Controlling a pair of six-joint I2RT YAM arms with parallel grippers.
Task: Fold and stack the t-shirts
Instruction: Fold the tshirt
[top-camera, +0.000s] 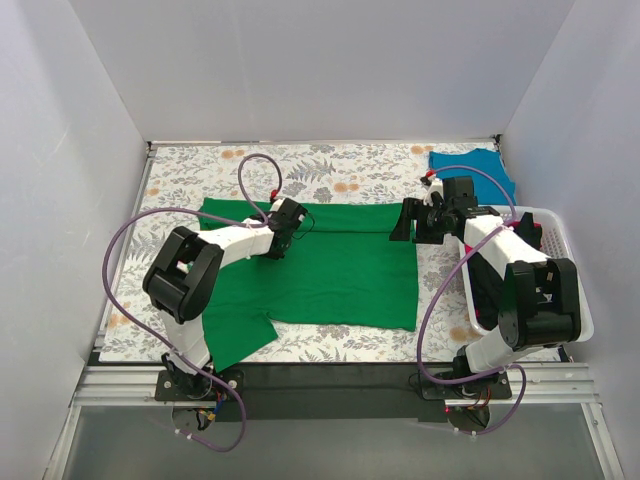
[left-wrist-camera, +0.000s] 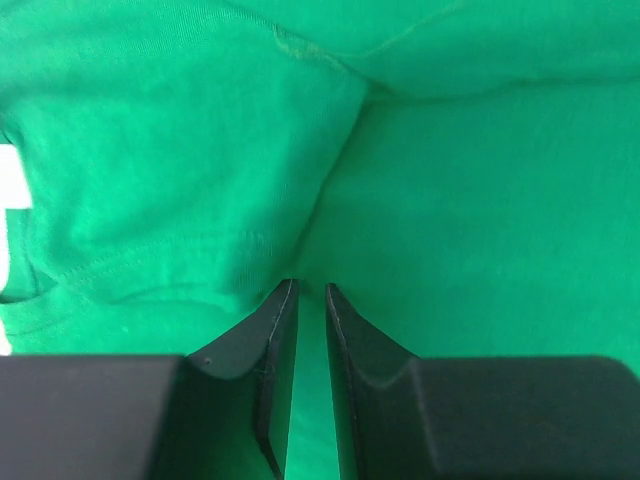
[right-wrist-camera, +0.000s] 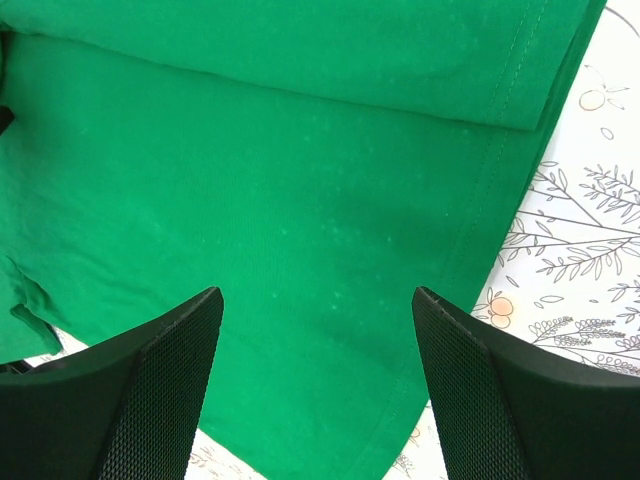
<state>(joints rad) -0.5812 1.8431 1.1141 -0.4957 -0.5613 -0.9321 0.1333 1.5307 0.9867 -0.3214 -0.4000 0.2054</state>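
A bright green t-shirt (top-camera: 340, 275) lies spread flat across the middle of the table, its far edge folded over toward me. My left gripper (top-camera: 292, 222) rests on its far left part. In the left wrist view the jaws (left-wrist-camera: 312, 288) stand almost closed, holding nothing, beside a fold of green fabric (left-wrist-camera: 480, 200). My right gripper (top-camera: 403, 222) hovers over the shirt's right edge. In the right wrist view it is wide open (right-wrist-camera: 317, 295) and empty above the green cloth (right-wrist-camera: 300, 180). A teal-blue t-shirt (top-camera: 475, 165) lies at the back right corner.
A white slotted basket (top-camera: 560, 240) stands at the right edge beside the right arm. The table has a floral cover (top-camera: 340, 170), also seen in the right wrist view (right-wrist-camera: 580, 240). White walls enclose the left, back and right sides.
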